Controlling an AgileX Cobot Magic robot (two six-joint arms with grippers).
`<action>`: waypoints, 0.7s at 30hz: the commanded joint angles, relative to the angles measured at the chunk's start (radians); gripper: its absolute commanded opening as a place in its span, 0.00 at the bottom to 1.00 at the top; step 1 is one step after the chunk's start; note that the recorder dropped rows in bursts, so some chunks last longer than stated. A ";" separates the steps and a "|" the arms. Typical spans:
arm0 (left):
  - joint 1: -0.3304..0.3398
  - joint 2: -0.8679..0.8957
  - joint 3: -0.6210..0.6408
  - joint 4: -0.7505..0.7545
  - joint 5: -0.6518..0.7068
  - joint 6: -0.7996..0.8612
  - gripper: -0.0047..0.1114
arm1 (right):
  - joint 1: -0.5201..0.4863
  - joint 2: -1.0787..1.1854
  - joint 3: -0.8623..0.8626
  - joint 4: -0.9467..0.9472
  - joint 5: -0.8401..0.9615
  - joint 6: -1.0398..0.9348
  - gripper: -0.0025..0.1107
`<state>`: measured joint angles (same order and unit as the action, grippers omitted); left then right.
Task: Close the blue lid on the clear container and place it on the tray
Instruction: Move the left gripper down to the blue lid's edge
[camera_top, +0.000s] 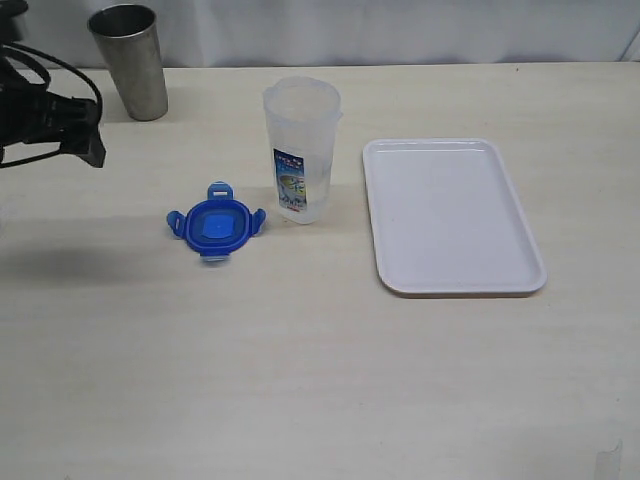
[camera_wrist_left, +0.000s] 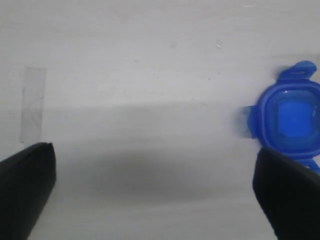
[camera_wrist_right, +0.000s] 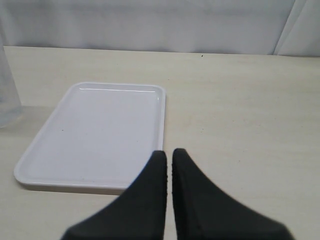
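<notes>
Exterior high, 2 wrists close, tray (camera_top: 452, 215) shared

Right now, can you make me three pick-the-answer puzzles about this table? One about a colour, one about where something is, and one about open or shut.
1. What colour is the tray?
A) blue
B) white
C) red

2. The clear container stands with no top on it. Where is the blue lid?
A) snapped onto it
B) in the tray
C) on the table beside it

3. How is the left pincer?
A) wide open, holding nothing
B) shut on the lid
C) shut tight and empty

Answers:
1 B, the tray is plain white all over.
2 C, the lid lies flat on the table next to the container.
3 A, its jaws stand far apart with only bare table between them.
</notes>
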<state>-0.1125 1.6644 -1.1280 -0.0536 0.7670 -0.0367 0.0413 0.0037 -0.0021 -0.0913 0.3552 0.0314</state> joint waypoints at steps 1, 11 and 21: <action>-0.055 0.004 0.057 -0.018 -0.099 0.017 0.95 | -0.005 -0.004 0.002 0.001 -0.009 -0.001 0.06; -0.174 0.064 0.088 -0.011 -0.151 -0.025 0.94 | -0.005 -0.004 0.002 0.001 -0.009 -0.001 0.06; -0.203 0.164 0.088 -0.028 -0.210 -0.016 0.68 | -0.005 -0.004 0.002 0.001 -0.009 -0.001 0.06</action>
<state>-0.2959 1.8199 -1.0417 -0.0625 0.6036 -0.0516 0.0413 0.0037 -0.0021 -0.0913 0.3552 0.0314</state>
